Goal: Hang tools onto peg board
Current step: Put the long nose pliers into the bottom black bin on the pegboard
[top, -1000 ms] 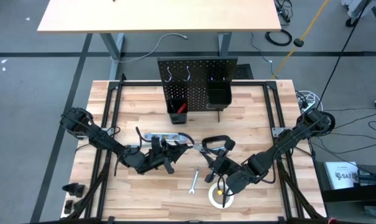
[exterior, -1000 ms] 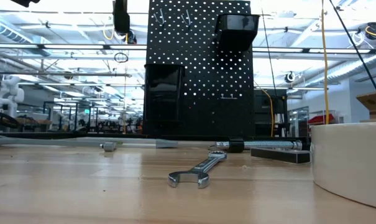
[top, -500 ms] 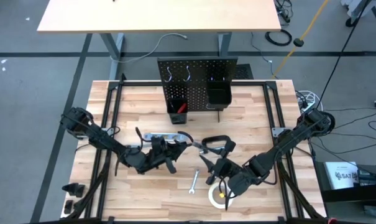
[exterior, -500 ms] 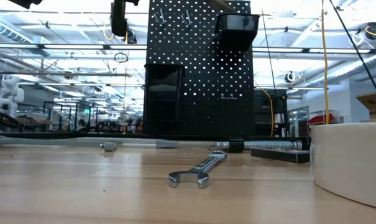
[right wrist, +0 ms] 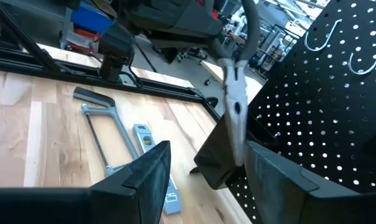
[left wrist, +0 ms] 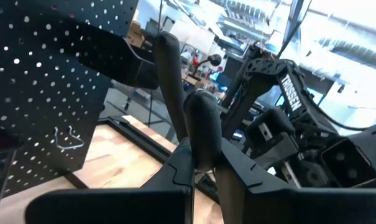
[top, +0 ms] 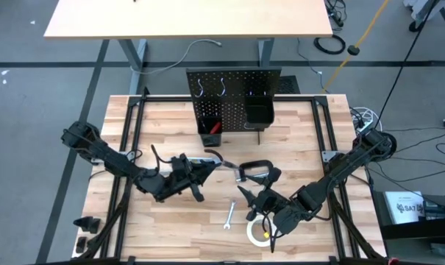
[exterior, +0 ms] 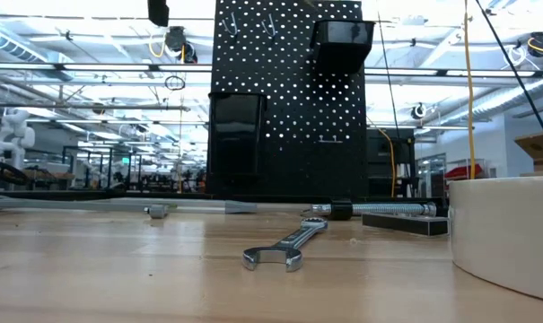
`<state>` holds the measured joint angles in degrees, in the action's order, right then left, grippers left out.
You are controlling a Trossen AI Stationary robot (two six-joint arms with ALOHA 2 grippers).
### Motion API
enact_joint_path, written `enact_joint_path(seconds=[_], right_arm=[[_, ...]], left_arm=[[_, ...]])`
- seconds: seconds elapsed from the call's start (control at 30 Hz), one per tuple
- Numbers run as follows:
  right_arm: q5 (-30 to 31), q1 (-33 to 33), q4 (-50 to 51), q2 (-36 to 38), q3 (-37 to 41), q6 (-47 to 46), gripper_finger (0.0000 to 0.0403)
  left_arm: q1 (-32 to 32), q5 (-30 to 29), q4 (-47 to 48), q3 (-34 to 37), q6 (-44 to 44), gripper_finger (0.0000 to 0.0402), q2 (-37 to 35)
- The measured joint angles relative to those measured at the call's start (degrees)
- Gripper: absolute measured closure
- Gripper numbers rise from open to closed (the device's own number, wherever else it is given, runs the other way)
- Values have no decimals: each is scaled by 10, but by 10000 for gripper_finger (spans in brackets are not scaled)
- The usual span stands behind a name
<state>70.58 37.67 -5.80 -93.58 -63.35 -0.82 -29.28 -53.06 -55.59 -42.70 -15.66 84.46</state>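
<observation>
Clamping the pliers' (top: 216,159) dark handles, the left tool (top: 200,174) holds them beside the open right tool (top: 250,197).

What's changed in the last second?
The right gripper opened, apparently letting go of the pliers, and barely moved. The left gripper, shut on the pliers, lifted them and shifted slightly left. The wrench, tape roll and peg board stayed put.

Tan desk (top: 185,18), yellow cable (top: 365,29), grey floor (top: 31,88) beyond the workbench.
</observation>
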Motion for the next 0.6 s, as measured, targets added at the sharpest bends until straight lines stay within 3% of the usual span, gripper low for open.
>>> enact_joint_path(seconds=[0.6], right_arm=[[-3,0,0,0,0,-15,209]], left_arm=[[0,-19,23,0,55,368,-2]])
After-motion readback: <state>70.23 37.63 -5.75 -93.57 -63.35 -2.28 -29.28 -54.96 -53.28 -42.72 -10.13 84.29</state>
